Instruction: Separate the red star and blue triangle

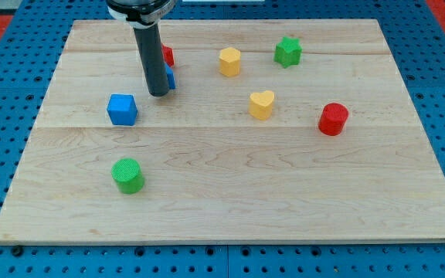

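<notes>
My tip (158, 94) rests on the board near the view's upper left. The rod hides most of two blocks behind it. A sliver of the red star (168, 55) shows to the right of the rod. Just below it a sliver of the blue triangle (171, 77) shows, right beside my tip. The two blocks sit very close together; I cannot tell whether they touch. My tip stands at the blue triangle's left lower side.
A blue cube (122, 109) lies left of my tip. A green cylinder (128, 175) sits lower left. A yellow hexagon (230, 61), green star (287, 52), yellow heart (262, 104) and red cylinder (333, 119) lie to the right. The wooden board (230, 208) ends on all sides.
</notes>
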You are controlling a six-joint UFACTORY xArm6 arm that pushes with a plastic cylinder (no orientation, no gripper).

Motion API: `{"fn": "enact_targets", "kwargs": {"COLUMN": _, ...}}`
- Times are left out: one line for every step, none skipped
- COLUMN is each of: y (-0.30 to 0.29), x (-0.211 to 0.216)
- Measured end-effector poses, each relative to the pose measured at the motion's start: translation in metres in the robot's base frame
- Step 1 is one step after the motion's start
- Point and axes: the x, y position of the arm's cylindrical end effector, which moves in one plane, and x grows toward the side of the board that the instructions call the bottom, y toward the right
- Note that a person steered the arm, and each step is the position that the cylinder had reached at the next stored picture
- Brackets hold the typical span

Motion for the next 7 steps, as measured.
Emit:
{"fn": "enact_targets", "kwargs": {"y": -0.006, "x": -0.005}}
{"fn": "enact_targets", "kwargs": {"y": 0.039, "x": -0.003}}
{"fn": "enact_targets", "kwargs": {"y": 0.062, "x": -0.016}}
{"fn": "enact_targets", "kwargs": {"y": -0.002, "x": -0.038}}
{"fn": "enact_targets", "kwargs": {"y": -0.078, "x": -0.041}}
{"fn": "enact_targets", "kwargs": {"y": -0.066, "x": -0.024}}
{"fn": "enact_targets", "kwargs": {"y": -0.094, "x": -0.009}}
